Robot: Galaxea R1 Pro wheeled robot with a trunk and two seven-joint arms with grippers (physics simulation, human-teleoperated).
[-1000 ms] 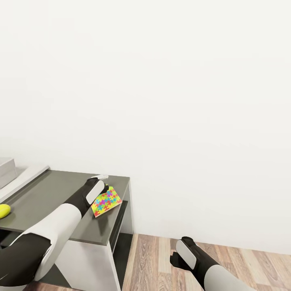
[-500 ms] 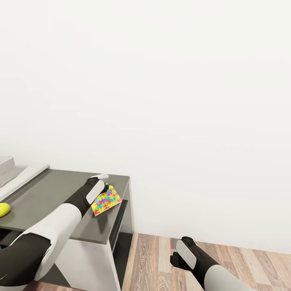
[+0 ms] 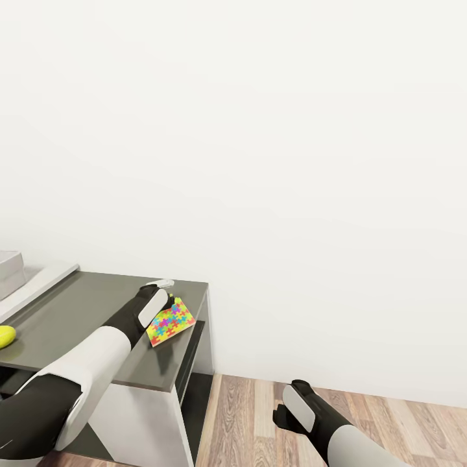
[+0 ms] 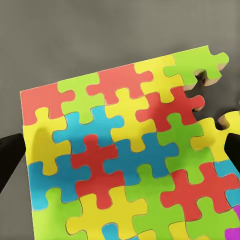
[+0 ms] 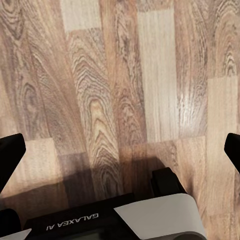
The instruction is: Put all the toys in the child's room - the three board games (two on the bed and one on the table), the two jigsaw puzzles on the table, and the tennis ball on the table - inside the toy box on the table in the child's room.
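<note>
A: Where's the puzzle [image 3: 170, 323]?
B: On the dark desk [image 3: 71, 318], near its right corner, tilted, by the white wall [image 3: 292, 162]. Left tool [image 4: 120, 150] right over it, fingers apart at either side, not clamped.
A: Anything else nearby?
B: Ball [image 3: 6, 336] well apart on the same desk; a grey box [image 3: 9, 271] at the far left.
A: Right tool [image 5: 120, 155]?
B: Spread open, over bare plank floor [image 5: 125, 75].

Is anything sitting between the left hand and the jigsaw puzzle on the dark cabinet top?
Nothing visible. The left hand is right over the jigsaw puzzle, which lies flat on the dark cabinet top, its fingers spread at either side.
</note>
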